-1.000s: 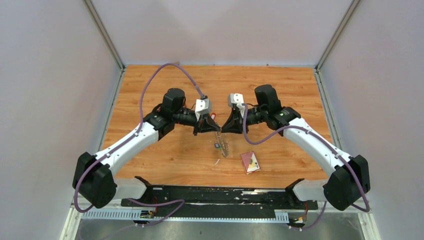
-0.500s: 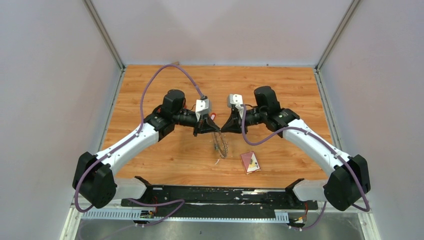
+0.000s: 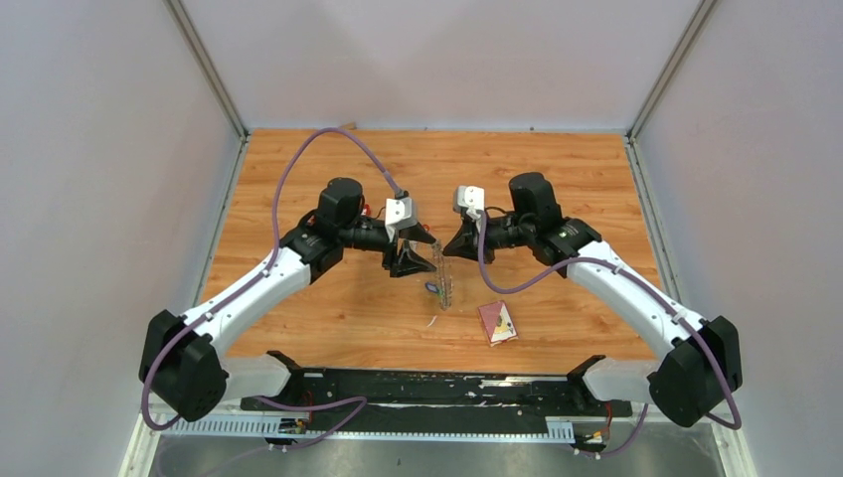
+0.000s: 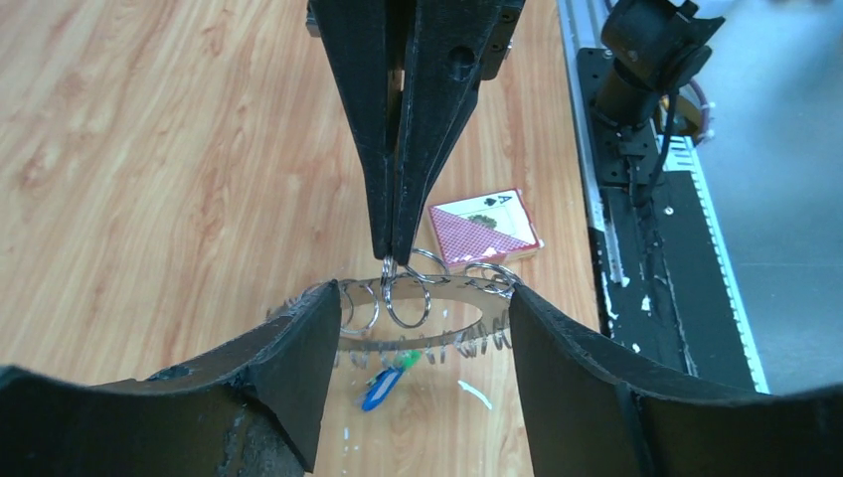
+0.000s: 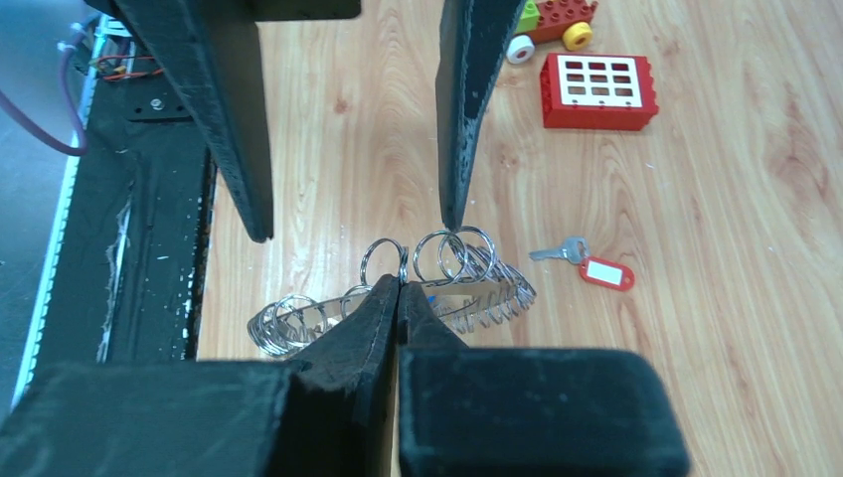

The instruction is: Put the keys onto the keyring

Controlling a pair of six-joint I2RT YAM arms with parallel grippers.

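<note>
Above the wooden table, my right gripper clenches the keyring by its rim, holding it aloft. My left gripper is spread wide, jaws straddling it. A red-tagged key lies on the boards.

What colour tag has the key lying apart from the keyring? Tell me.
Red with a white label; the tag shows best from the right wrist.

place: robot lab | signs: white booth walls, wood table, black mounting rail (purple cables trailing)
</note>
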